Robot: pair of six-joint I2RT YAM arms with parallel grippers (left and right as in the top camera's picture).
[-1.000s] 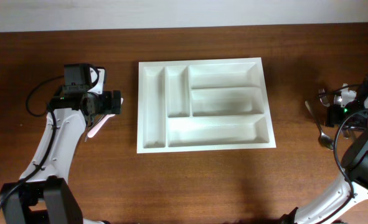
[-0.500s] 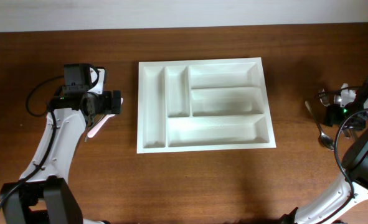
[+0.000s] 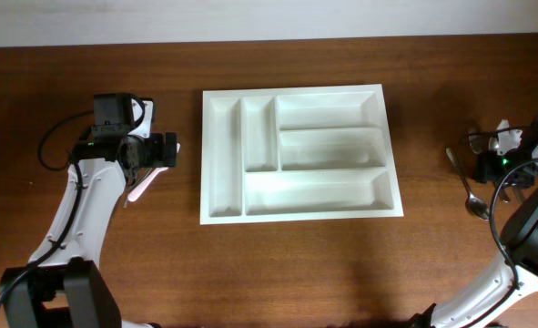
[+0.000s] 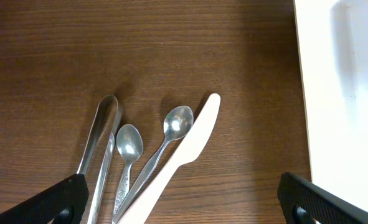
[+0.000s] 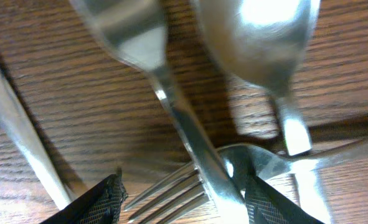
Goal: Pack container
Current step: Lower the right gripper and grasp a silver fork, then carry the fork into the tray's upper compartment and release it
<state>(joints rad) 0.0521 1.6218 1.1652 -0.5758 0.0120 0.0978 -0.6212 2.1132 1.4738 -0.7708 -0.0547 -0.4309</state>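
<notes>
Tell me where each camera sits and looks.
Overhead: fixed above the table, looking straight down at the white tray; both arms show.
Left wrist: on the left arm, looking down at spoons, tongs, a white knife; the open left pincer frames the bottom.
Right wrist: close over a fork and spoons; the right pincer shows below.
Shared: overhead and left wrist both show the tray.

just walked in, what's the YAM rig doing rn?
Packing job, nothing packed yet: the white container sits mid-table with all five compartments bare. The left gripper, open, hovers over a white plastic knife, two spoons and tongs lying left of the container. The right gripper is low over a pile of metal cutlery at the right side, open, with a handle and fork tines between its fingers; nothing lifted.
</notes>
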